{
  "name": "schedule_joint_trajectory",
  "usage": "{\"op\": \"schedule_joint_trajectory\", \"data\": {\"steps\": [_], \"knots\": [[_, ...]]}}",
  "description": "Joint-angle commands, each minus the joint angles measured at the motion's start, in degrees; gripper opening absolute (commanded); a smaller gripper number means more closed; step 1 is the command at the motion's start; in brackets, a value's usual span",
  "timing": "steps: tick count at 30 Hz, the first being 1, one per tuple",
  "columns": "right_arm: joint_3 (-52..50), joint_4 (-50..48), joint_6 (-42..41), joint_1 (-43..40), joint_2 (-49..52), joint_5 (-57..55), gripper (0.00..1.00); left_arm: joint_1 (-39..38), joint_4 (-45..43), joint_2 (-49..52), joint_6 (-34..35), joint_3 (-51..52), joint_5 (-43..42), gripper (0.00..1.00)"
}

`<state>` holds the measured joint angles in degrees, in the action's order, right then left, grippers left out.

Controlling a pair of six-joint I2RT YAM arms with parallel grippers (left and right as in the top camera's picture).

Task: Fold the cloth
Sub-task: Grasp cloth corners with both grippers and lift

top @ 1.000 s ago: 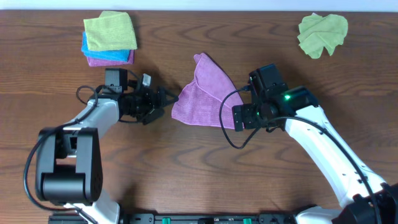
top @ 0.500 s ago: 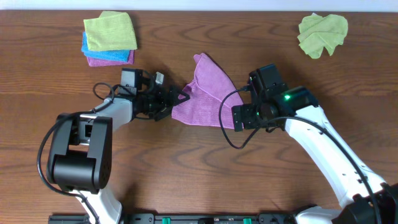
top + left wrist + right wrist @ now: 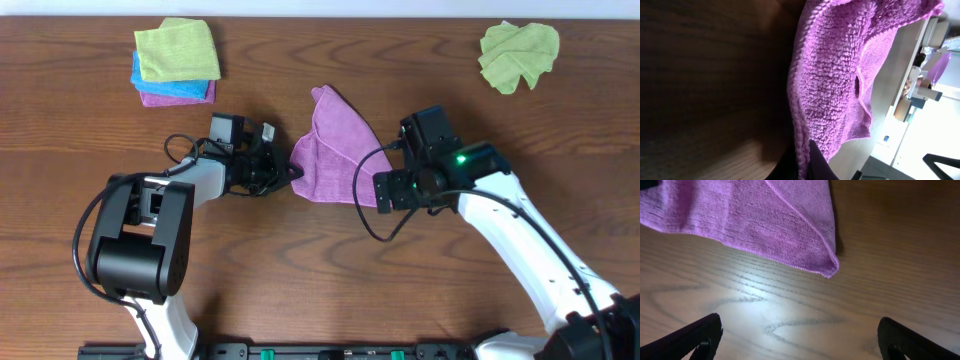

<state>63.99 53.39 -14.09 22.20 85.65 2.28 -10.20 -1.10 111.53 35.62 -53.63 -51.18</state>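
At the far left of the wooden table (image 3: 300,270), towards the back edge, I see a stack of folded cloths (image 3: 176,62): green on top, blue under it, purple at the bottom. It lies just behind the left arm.

Moving right, my left gripper (image 3: 289,168) lies low over the table and points towards the middle. It is clenched on the left corner of the purple cloth (image 3: 335,150). In the left wrist view the stitched hem runs straight down into the dark finger (image 3: 812,162) at the bottom of the picture. The edge there is lifted clear of the wood, with deep shadow beneath it.

The purple cloth sits at the table's centre, between the two grippers. From overhead it reads as a rough triangle, with a point towards the back, the held corner on the left and a lower corner on the right. One layer is doubled over another, and a crease runs slantwise across it. Up close the pile is nubbly and looped, and a thin seam borders each edge.

My right gripper (image 3: 385,188) hovers just beside that lower right corner and is released. In the right wrist view its two fingers (image 3: 695,335) stand wide apart with only bare wood between them. The corner lies flat on the table just ahead of them, untouched, with a seam slanting down into its tip.

At the far right, near the back, a crumpled green cloth (image 3: 518,55) lies in a loose heap
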Motion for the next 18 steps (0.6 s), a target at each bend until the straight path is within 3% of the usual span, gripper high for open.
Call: {"op": "schedule_joint_trajectory", "data": {"steps": [1, 8, 18], "knots": [[-4.52, -2.23, 1.49, 0.22, -0.94, -2.25, 0.99, 0.15, 0.17, 0.76, 0.39, -0.48, -2.69, 0.06], [-13.81, -12.00, 1.27, 0.13, -0.94, -5.16, 0.99, 0.15, 0.42, 0.76, 0.24, -0.48, -4.39, 0.06], [-17.38, -20.04, -2.69, -2.05, -0.87, -5.05, 0.95, 0.15, 2.62, 0.76, -4.02, -0.48, -5.64, 0.06]]}}
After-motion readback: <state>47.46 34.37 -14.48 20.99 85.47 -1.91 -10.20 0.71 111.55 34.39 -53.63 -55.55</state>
